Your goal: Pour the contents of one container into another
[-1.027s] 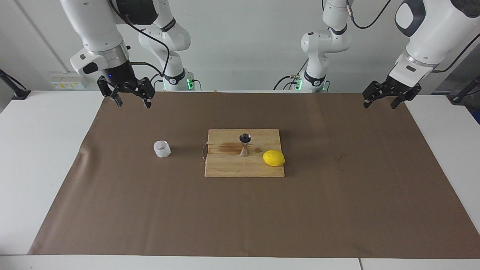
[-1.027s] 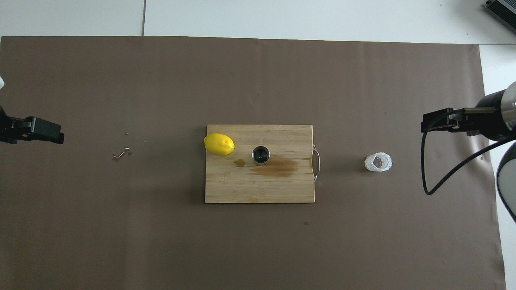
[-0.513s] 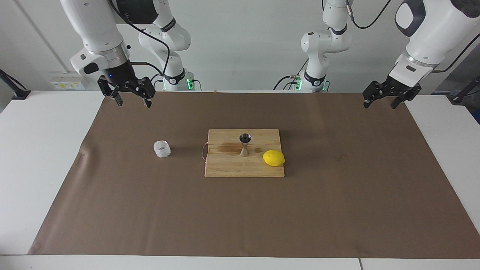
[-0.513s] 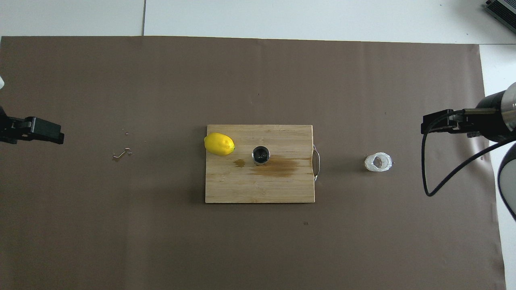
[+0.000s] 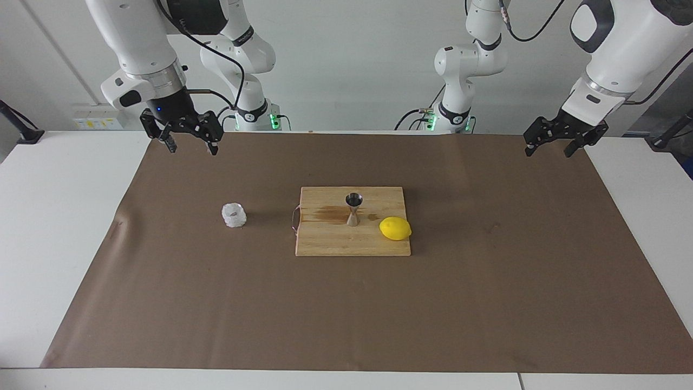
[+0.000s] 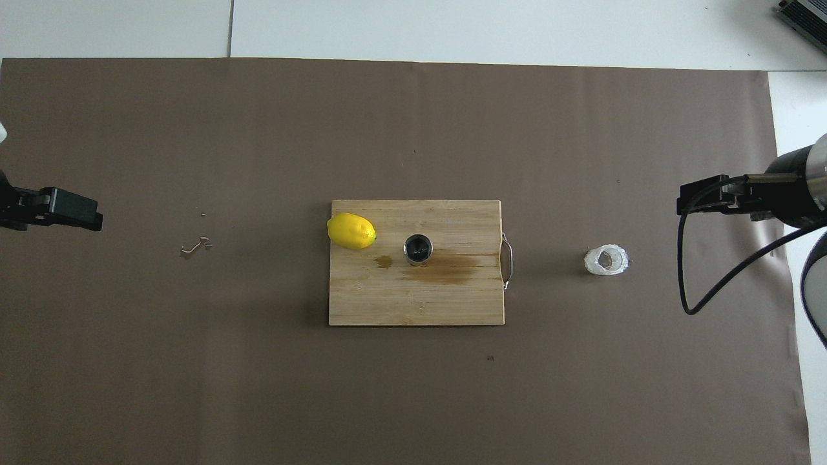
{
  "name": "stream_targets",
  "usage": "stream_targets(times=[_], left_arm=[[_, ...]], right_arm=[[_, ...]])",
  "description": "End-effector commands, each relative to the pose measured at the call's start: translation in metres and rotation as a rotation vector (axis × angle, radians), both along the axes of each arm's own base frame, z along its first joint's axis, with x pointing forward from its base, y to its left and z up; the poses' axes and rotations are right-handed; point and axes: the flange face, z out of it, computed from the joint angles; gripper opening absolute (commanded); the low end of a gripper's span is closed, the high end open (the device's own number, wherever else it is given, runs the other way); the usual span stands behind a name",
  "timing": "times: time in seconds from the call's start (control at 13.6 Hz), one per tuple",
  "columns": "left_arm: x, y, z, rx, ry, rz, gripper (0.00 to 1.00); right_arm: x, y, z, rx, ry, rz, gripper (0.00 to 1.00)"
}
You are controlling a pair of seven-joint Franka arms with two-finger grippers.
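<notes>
The crinkled whitish cup (image 5: 234,215) stood on the brown paper (image 5: 346,303) toward the right arm's end of the bench, beside the wooden board (image 5: 330,244) that carried the upright steel jigger (image 5: 353,209) and a lemon (image 5: 395,228). A damp stain (image 6: 446,268) marked the board by the jigger. The right hand (image 5: 192,146) and left hand (image 5: 551,148) hung open over the paper's opposite ends, well apart from everything; no writing was legible.

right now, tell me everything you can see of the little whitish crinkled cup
The small squat whitish translucent cup with crinkled sides looks like thin plastic. It stands upright with its mouth open upward; something darker shows inside from overhead, but what it is cannot be told. It sits directly on the brown paper table cover, off the wooden cutting board, beside the board's metal handle, toward the right arm's end of the table. Nothing else touches it.
</notes>
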Motion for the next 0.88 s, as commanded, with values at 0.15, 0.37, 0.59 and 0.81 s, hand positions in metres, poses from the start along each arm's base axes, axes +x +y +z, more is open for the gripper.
stream_targets(times=[0.15, 0.37, 0.59, 0.81], left_arm=[[-0.0001, 0.0015, -0.0017, -0.005, -0.011, -0.009, 1.00], [-0.0001, 0.0015, -0.0017, -0.005, -0.011, -0.009, 1.00], [-0.0003, 0.0015, -0.0019, -0.005, -0.010, -0.009, 1.00], [-0.0007, 0.0013, -0.0010, -0.006, -0.011, -0.009, 1.00]], right_arm=[[0.0011, -0.0094, 0.0004, -0.011, 0.029, -0.034, 1.00], [-0.0002, -0.0120, 0.0003, -0.012, 0.032, -0.039, 1.00], [-0.0009, -0.0120, -0.0010, -0.012, 0.040, -0.039, 1.00], [-0.0018, -0.0144, -0.0015, -0.012, 0.041, -0.045, 1.00]])
